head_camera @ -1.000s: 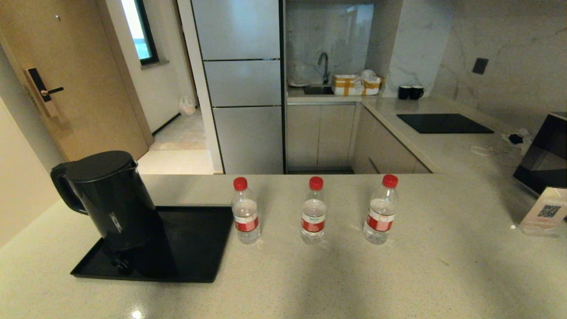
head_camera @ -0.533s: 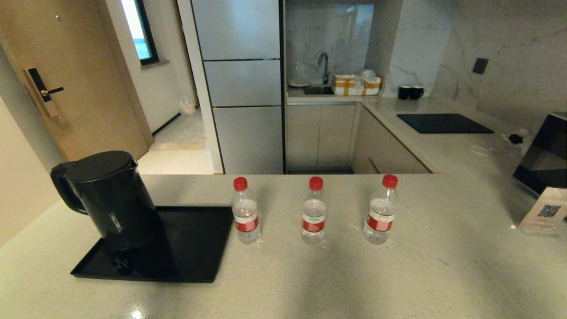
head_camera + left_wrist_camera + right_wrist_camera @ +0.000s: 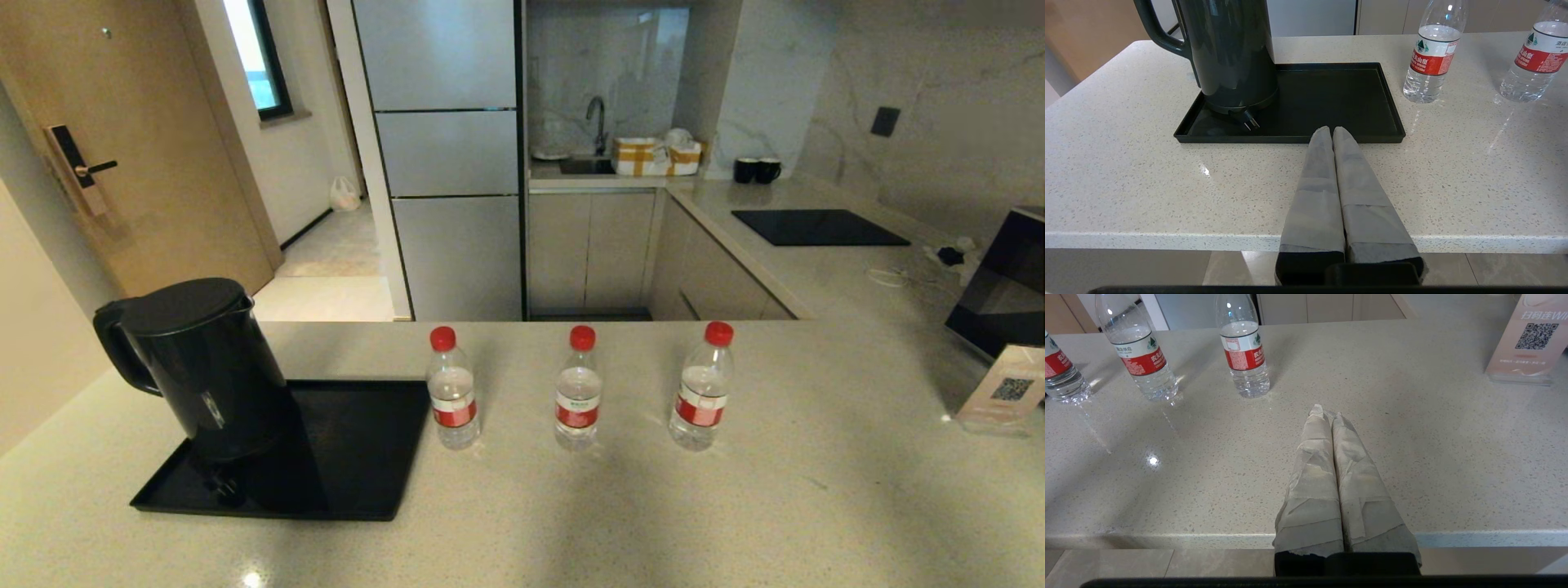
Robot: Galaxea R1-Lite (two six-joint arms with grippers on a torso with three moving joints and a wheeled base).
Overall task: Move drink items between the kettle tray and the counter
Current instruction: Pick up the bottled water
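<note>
Three water bottles (image 3: 454, 390) (image 3: 578, 389) (image 3: 700, 386) stand upright in a row on the counter (image 3: 735, 506), nearer its far edge than its near one, none of them on the kettle tray (image 3: 359, 457). The tray lies toward the counter's left end with the black kettle (image 3: 196, 363) on its left part; the leftmost bottle is just beside the tray's right rim. The left gripper (image 3: 1332, 130) and right gripper (image 3: 1327, 413) hover at the near edge, fingers pressed together, empty
</note>
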